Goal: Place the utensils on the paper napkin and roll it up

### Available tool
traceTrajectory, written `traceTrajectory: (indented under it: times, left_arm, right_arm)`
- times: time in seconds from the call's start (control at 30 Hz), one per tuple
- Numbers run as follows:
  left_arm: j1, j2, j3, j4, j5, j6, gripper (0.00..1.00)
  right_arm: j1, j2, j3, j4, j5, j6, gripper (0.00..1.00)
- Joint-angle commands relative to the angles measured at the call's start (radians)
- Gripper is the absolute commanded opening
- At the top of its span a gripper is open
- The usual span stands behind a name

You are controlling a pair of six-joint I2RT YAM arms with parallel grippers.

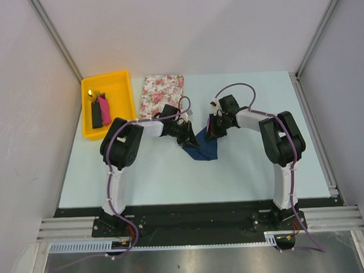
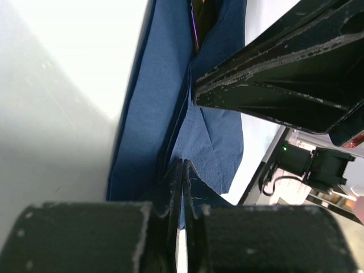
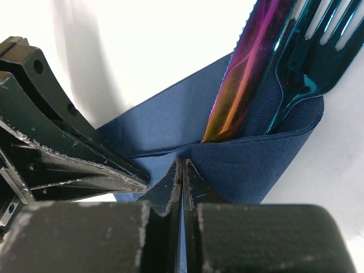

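Rolling step in hand: the utensils (image 3: 250, 74) sit tucked in a fold of the paper napkin (image 1: 204, 149), mid-counter (image 1: 171, 173). Left fingers (image 2: 172, 190) and right fingers (image 3: 170, 187) each pinch a napkin edge. Next, I judge, both should turn the fold over together and evenly, or the utensils may slip out.

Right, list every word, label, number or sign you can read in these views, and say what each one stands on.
None: no text can be read in any view.
The paper napkin, the utensils, the yellow tray and the floral mat show no lettering.
A pale patch at the lower right of the left wrist view is too blurred to tell whether it carries print.
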Motion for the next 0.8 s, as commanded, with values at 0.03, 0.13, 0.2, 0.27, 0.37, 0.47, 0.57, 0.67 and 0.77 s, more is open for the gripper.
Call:
traceTrajectory:
  times: [0.03, 0.13, 0.2, 0.27, 0.37, 0.47, 0.57, 0.67, 0.77]
  left_arm:
    - [0.003, -0.105, -0.035, 0.095, -0.037, 0.029, 0.15]
    - [-0.018, -0.146, -0.038, 0.147, -0.012, 0.017, 0.18]
    - [-0.043, -0.149, -0.039, 0.183, -0.001, -0.003, 0.18]
    - [-0.063, -0.142, -0.041, 0.189, -0.003, -0.018, 0.16]
    - [-0.075, -0.123, -0.059, 0.221, -0.013, -0.046, 0.14]
    - [-0.078, -0.088, -0.062, 0.236, -0.030, -0.076, 0.11]
    - [-0.080, -0.048, -0.050, 0.246, -0.058, -0.098, 0.10]
    - [-0.078, -0.008, -0.035, 0.213, -0.084, -0.104, 0.08]
    - [-0.074, 0.009, -0.056, 0.192, -0.102, -0.106, 0.05]
  right_arm:
    - [0.000, 0.056, -0.004, -0.007, 0.059, -0.035, 0.00]
    - [-0.003, 0.061, -0.012, 0.005, 0.035, -0.028, 0.00]
    - [-0.004, 0.062, -0.012, 0.011, 0.016, -0.023, 0.00]
    - [-0.006, 0.062, -0.010, 0.014, 0.005, -0.021, 0.00]
    - [-0.012, 0.061, -0.001, 0.016, 0.004, -0.020, 0.00]
    - [-0.017, 0.061, 0.005, 0.014, 0.002, -0.018, 0.00]
    - [-0.017, 0.057, 0.007, 0.011, -0.007, -0.015, 0.00]
    - [-0.017, 0.042, 0.008, 0.016, -0.024, -0.012, 0.00]
    - [-0.018, 0.015, 0.022, 0.024, -0.047, -0.008, 0.00]
